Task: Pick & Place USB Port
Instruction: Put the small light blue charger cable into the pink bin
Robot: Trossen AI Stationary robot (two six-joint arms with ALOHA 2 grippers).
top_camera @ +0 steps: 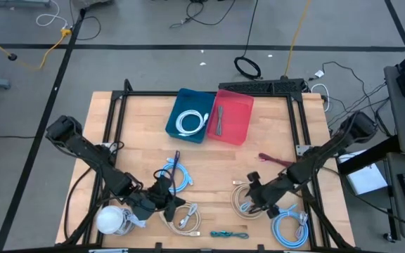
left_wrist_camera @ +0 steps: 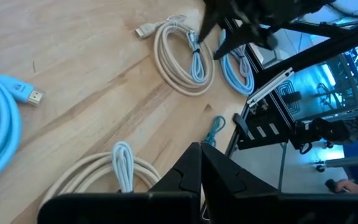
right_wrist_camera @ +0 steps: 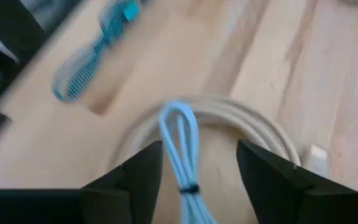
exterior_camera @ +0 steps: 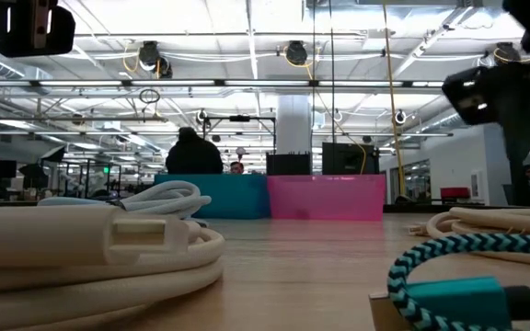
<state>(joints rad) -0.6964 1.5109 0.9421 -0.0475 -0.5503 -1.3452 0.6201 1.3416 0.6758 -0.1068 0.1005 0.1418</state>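
Several coiled USB cables lie flat on the wooden table. My right gripper [top_camera: 254, 191] [right_wrist_camera: 194, 180] is open over a beige coil [top_camera: 247, 201]. Its fingers stand on either side of the coil's light-blue tied loop [right_wrist_camera: 182, 146] without touching it. My left gripper [top_camera: 166, 197] [left_wrist_camera: 201, 171] is shut and holds nothing. It hovers by a second beige coil [top_camera: 182, 218] [left_wrist_camera: 114, 171], just below a blue coil [top_camera: 175, 176]. A blue bin [top_camera: 192, 116] at the far side holds a white cable. The pink bin [top_camera: 232, 117] beside it holds a grey one.
A light-blue coil [top_camera: 290, 228] and a teal braided cable [top_camera: 229, 234] lie near the table's near edge. A white round object [top_camera: 111, 219] sits near the left arm, and a maroon cable [top_camera: 276, 160] lies right of centre. Black frame rails [top_camera: 308, 140] border the table. People show beyond it.
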